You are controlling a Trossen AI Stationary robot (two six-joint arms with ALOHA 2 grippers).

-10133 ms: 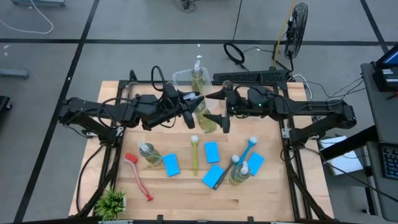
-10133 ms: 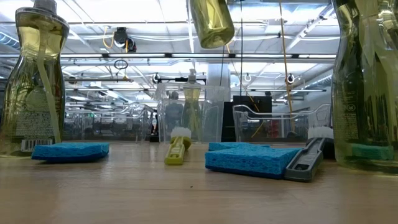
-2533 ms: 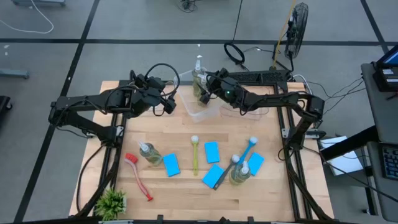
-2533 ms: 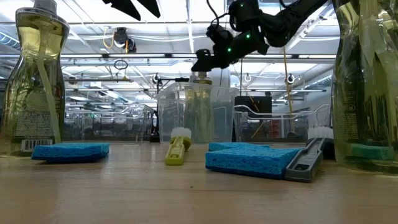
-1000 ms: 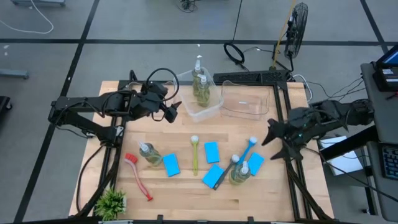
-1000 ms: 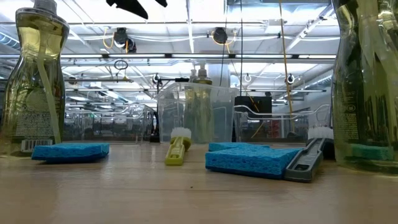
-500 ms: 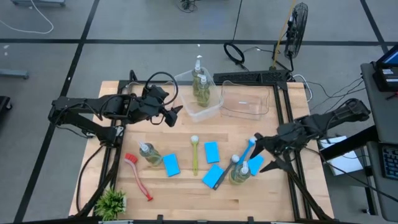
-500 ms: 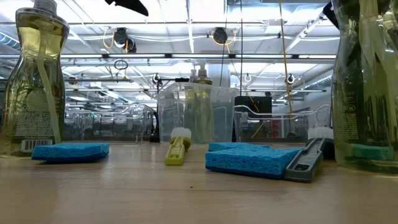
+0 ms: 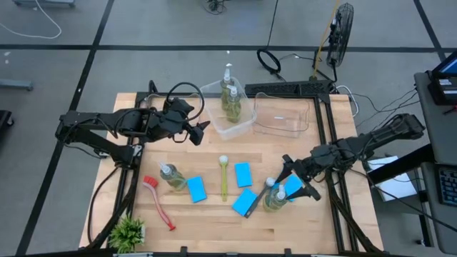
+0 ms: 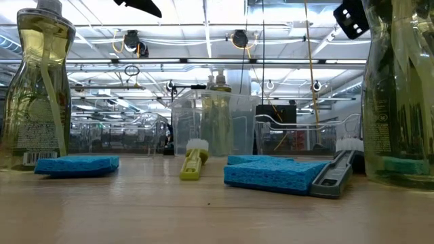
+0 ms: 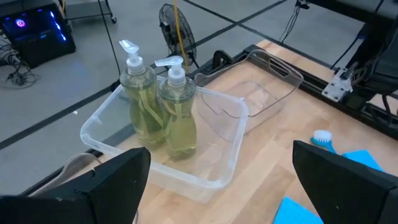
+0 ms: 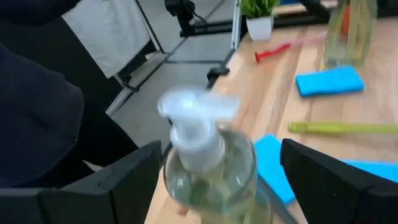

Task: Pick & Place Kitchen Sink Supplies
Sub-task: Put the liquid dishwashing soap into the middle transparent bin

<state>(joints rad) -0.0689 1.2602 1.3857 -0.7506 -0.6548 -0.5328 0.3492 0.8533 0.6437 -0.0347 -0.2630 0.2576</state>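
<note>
High view: the right gripper point(image 9: 288, 181) hangs over the front right of the table point(image 9: 207, 221) with its fingers spread wide, one on each side of a pump bottle point(image 9: 275, 198) that stands there. Nothing is held; the bottle sits upright on the wood between the open fingers, and whether they touch it cannot be told. In the right wrist view the same bottle's white pump head point(image 12: 198, 121) fills the gap between the two dark fingers point(image 12: 106, 186), close to the camera.

Touching or just beside that bottle lie a light-blue sponge point(image 9: 245, 202), a second sponge point(image 9: 293, 187) partly under the gripper, and a blue dish brush point(image 9: 288, 168). A third sponge point(image 9: 243, 174) lies near the table's middle, next to a yellow-green brush point(image 9: 223, 177). On the front left stand another bottle point(image 9: 171, 177) with a fourth sponge point(image 9: 196, 188) beside it and a red brush point(image 9: 158, 201).

The left gripper point(image 9: 202, 128) waits above the left rear of the table, its fingers wide apart and empty. Just beyond it a clear tub point(image 11: 214, 180) holds two pump bottles point(image 11: 159, 107) upright, side by side. A second, shallower tub point(image 9: 280, 116) stands just right of the first. A potted plant point(image 9: 128, 232) sits at the front left corner.
</note>
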